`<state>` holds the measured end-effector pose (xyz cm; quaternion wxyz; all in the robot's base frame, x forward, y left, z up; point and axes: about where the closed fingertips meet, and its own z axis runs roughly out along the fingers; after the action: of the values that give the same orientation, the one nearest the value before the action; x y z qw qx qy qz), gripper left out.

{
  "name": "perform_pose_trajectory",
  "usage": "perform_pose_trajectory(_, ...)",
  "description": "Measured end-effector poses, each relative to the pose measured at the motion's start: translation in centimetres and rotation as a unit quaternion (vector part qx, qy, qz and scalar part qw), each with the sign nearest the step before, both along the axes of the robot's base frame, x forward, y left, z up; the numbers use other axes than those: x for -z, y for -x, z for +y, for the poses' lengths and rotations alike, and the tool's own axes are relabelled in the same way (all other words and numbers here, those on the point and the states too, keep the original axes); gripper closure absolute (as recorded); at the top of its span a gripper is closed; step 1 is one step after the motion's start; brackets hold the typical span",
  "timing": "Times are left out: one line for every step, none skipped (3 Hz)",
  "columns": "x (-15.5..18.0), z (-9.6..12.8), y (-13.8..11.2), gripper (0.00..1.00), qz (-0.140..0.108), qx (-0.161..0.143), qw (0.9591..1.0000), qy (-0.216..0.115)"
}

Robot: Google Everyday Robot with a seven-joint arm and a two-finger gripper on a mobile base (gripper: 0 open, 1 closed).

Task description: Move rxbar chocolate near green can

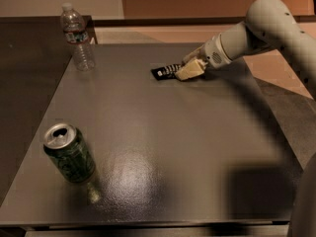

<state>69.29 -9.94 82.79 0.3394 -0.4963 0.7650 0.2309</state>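
We are counting three items sitting on one dark bench (173, 132): one rxbar chocolate (165, 72), one green can (69, 154) and one clear water bottle (78, 36). We are also seeing one white robot arm (266, 23) carrying one gripper (190, 70), which is sitting low at the bench's far side, against one end of the bar.

Black rxbar chocolate (165, 71) with white lettering, cream gripper (185, 73) at its right end on a white arm (276, 23), green can (70, 156) dark-patterned with silver top, clear white-capped water bottle (77, 38), dark grey table (173, 142).
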Motion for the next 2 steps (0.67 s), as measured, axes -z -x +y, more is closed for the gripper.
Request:
perform_pose_trajectory(-0.18,0.00,0.01,1.00,0.000,0.000,1.0000,0.000)
perform_pose_trajectory(-0.19,0.01,0.02,1.00,0.000,0.000,1.0000,0.000)
